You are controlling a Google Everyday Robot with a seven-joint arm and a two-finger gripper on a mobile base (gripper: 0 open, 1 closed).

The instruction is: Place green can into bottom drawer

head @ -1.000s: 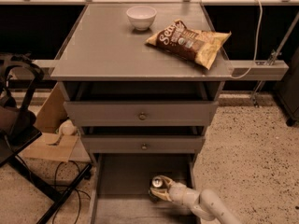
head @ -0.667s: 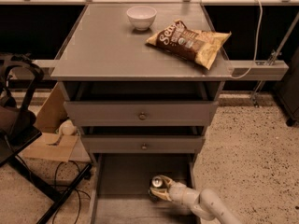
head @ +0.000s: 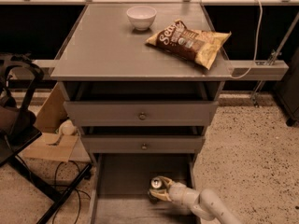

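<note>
The green can (head: 155, 183) stands in the open bottom drawer (head: 124, 178), right of its middle, with its silver top showing. My gripper (head: 155, 192) reaches in from the lower right on a white arm (head: 205, 204). Its pale fingers (head: 161, 195) wrap the can's body and hide most of the can's green side. The can is low in the drawer, at or just above its floor; I cannot tell if it touches.
Two upper drawers with round knobs (head: 142, 116) are partly open above the bottom one. A white bowl (head: 141, 17) and a chip bag (head: 189, 41) lie on the cabinet top. A black chair (head: 18, 125) and cardboard (head: 49, 143) stand at the left.
The can and gripper have shifted very slightly to the left inside the bottom drawer. Nothing else has moved.
</note>
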